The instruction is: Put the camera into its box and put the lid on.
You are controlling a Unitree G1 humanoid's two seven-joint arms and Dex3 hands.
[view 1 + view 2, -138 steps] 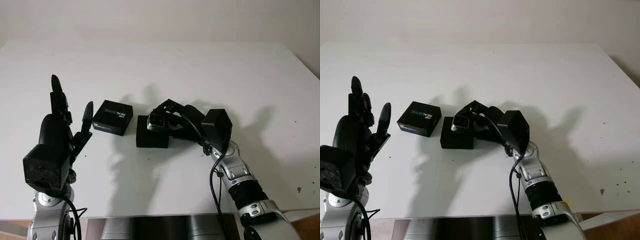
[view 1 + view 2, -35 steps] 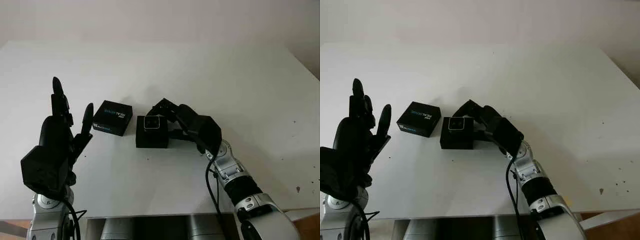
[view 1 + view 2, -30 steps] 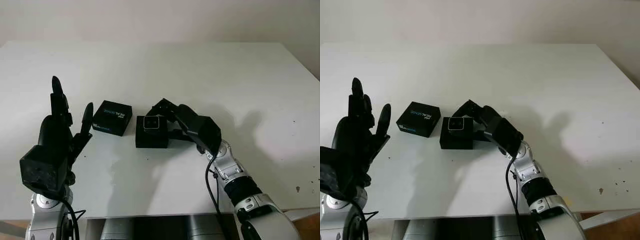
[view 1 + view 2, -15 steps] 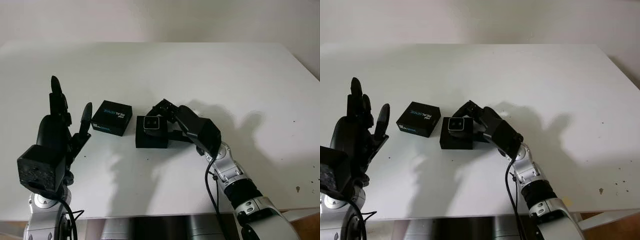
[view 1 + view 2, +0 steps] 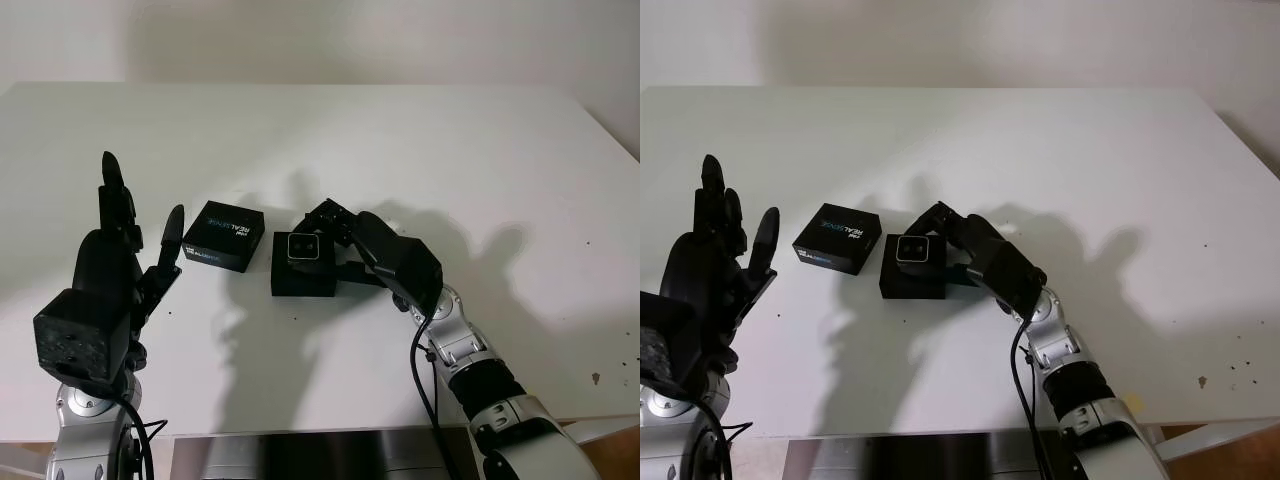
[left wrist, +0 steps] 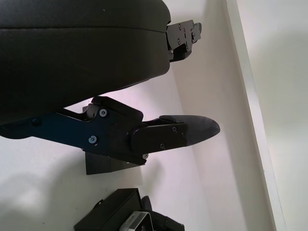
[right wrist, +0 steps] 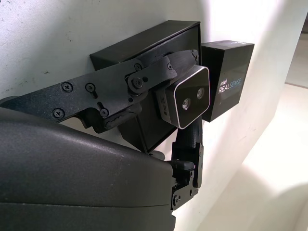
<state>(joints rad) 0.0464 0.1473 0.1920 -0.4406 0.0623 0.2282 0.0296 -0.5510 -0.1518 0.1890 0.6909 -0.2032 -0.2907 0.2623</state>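
Observation:
A small silver camera with two lenses facing up is pinched in my right hand, directly over the open black box at mid-table. In the right wrist view the fingers clamp the camera from both sides in front of the box; I cannot tell if it touches the box floor. The black lid, printed REALSENSE, lies flat just left of the box, also seen as the lid. My left hand is open, held about level left of the lid.
The white table spreads wide behind and to the right of the box. Its front edge runs close below both arms. My right forearm slants in from the bottom right.
The right hand turned the camera from tilted to lens-up and brought it down onto the box opening. In the last second it barely moved. The left hand stayed raised.

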